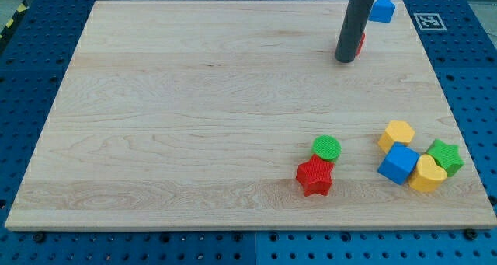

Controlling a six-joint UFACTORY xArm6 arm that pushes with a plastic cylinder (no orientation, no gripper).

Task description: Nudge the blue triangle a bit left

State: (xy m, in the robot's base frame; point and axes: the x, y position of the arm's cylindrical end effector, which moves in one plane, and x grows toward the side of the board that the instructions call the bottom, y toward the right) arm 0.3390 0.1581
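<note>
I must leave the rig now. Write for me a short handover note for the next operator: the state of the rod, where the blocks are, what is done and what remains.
Rod: my tip rests on the wooden board near the view's top right, to the lower left of the blue triangle block.
A small red block sits partly hidden behind the rod; its shape cannot be told.
Other blocks lie at the view's bottom right: green cylinder, red star, yellow hexagon, blue cube, yellow heart, green star.
Done: cannot tell; no contact visible.
Left: bring my tip to the triangle's right side, push left a bit.
</note>
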